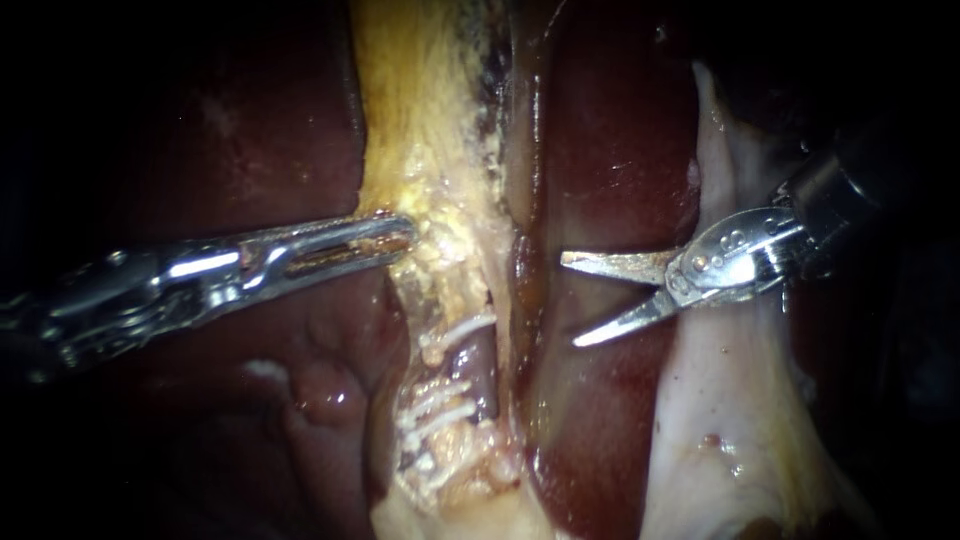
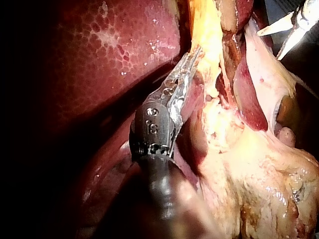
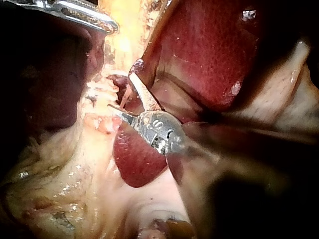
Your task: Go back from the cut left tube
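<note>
A pale yellow band of tissue runs down between lobes of dark red liver. Lower on the band lies the left tube, with white clips across it above and more clips below; a dark gap shows between the two groups. My left instrument comes in from the left, its jaws shut on the band's edge above the clips. My right instrument has two thin blades standing open over the liver, to the right of the tube and apart from it.
A pale whitish flap lies under my right instrument's shaft. In the left wrist view, fatty yellow tissue lies beside my left instrument and the open blades show beyond it. The right wrist view shows the blades over red liver.
</note>
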`<state>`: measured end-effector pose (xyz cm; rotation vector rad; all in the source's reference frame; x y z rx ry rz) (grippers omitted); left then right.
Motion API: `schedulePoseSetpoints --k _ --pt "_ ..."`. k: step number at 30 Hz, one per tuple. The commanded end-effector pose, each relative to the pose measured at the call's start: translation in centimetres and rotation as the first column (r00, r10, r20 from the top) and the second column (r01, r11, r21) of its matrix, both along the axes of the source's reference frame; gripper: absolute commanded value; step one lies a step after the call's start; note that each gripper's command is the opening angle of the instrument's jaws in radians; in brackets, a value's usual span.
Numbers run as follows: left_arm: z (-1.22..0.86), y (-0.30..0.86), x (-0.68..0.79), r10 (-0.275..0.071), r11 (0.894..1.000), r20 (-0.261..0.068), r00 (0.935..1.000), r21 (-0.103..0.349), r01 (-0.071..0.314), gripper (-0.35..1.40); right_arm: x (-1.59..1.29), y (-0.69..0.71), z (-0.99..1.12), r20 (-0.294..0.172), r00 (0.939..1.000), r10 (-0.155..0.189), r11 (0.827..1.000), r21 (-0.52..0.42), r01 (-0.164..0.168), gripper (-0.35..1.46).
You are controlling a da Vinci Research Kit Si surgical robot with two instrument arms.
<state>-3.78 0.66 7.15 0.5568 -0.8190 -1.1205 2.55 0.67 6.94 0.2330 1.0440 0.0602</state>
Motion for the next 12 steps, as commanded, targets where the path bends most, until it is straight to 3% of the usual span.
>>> schedulePoseSetpoints --k 1,12 --pt "0.00 0.00 0.01 0.001 1.000 -0.001 1.0000 0.001 -0.001 -0.35 0.00 0.00 0.00 -0.001 1.0000 -0.002 1.000 -0.004 0.002 1.43" --pt "-0.01 0.00 0.03 0.002 1.000 0.000 1.0000 0.002 -0.002 -0.35 0.00 0.00 0.00 0.000 1.0000 -0.002 1.000 -0.004 0.002 1.43"
